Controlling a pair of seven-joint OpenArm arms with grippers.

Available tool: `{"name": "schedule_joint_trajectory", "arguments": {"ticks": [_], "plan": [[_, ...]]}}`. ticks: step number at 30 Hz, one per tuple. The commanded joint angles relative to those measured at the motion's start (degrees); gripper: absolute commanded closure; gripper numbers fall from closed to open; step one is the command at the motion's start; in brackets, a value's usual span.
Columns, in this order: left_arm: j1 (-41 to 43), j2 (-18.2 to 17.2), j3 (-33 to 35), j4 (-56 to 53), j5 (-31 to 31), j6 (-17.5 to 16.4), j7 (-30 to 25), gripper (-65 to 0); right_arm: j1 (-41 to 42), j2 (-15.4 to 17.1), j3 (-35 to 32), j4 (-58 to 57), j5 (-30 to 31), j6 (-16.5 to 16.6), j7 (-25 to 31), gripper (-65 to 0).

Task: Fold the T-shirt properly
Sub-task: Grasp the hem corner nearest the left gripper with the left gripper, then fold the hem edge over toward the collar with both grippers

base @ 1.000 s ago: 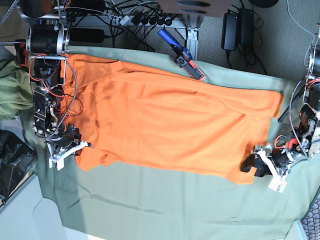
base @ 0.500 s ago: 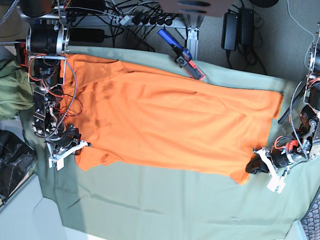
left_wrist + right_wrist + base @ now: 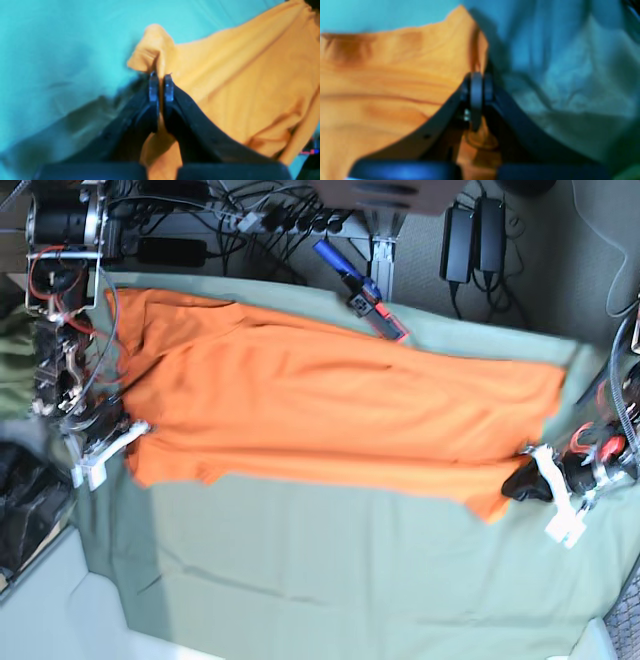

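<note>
Pinching T-shirt (image 3: 330,415) corners: left gripper (image 3: 161,83), right gripper (image 3: 477,85), arms low, far apart.

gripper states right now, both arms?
Left tool: shut on the T-shirt, pinching a corner.
Right tool: shut on the T-shirt, at its edge.

One orange T-shirt (image 3: 340,415), one sage green cloth (image 3: 330,580) over the desk, two grippers (image 3: 100,450) (image 3: 555,495), and seemingly two black power adapters (image 3: 475,235).
</note>
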Motion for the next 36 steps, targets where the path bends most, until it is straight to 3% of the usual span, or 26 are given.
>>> {"name": "schedule_joint_trajectory", "arguments": {"ticks": [1, 11, 18, 19, 22, 23, 25, 27, 36], "plan": [[-0.5, -1.5, -0.5, 1.8, -0.9, -0.5, -0.7, 0.0, -0.3, 1.8, 1.1, 2.8, 0.2, 4.7, 0.4, 0.0], [2.8, -3.8, -0.5, 3.7, -3.2, -0.5, 3.1, 0.0, -13.6, 2.1, 12.8, 16.2, 2.3, 4.7, -2.7, 0.0], [5.2, -3.6, -0.5, 3.7, -6.2, -0.5, 4.9, 0.0, -18.8, 1.4, 13.5, 16.9, 2.3, 4.7, -1.9, 0.0], [5.3, -3.5, -0.5, 3.7, -6.2, -0.5, 4.9, 0.0, -19.0, 1.4, 13.5, 16.9, 2.3, 4.7, -1.6, -1.3], [5.4, -3.3, -0.5, 3.7, -6.2, -0.5, 4.9, 0.0, -19.4, 1.3, 13.5, 16.9, 1.9, 4.7, -1.4, -37.6], [5.6, -3.3, -0.5, 3.7, -6.2, -0.5, 4.9, -0.6, -19.5, 1.3, 13.5, 16.9, 1.7, 4.7, -1.4, -45.1], [5.9, -3.3, -0.5, 3.7, -6.1, -0.5, 4.9, -10.9, -19.5, 1.3, 13.7, 16.9, 1.0, 4.7, -1.4, -44.5], [6.4, -3.3, -0.5, 3.7, -6.1, -0.5, 4.9, -16.9, -19.4, 1.3, 14.7, 17.4, 1.2, 4.5, -1.3, -44.5], [7.5, -3.3, -0.5, 3.7, -6.2, -0.5, 4.7, -17.6, -14.8, 1.1, 17.6, 19.0, 4.6, 4.7, -0.1, -44.5]]}}
